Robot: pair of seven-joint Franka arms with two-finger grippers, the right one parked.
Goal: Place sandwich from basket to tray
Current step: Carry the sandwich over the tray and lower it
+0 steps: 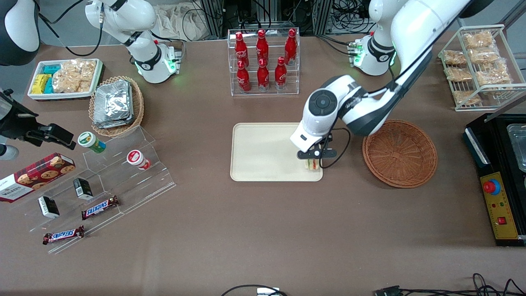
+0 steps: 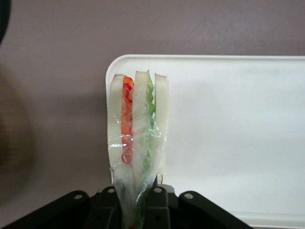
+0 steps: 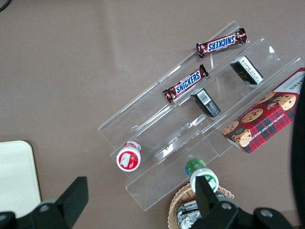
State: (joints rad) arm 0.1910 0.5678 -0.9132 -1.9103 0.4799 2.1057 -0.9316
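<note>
gripper (image 1: 313,161) clamps sandwich (image 2: 137,143) – over tray (image 1: 263,152) corner

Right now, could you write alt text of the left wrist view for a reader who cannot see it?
The left arm's claw is shut on a clear-wrapped triangular white-bread sandwich with orange-red and green filling, held over a corner of the flat cream-beige tray. Brown table surrounds the tray.
</note>
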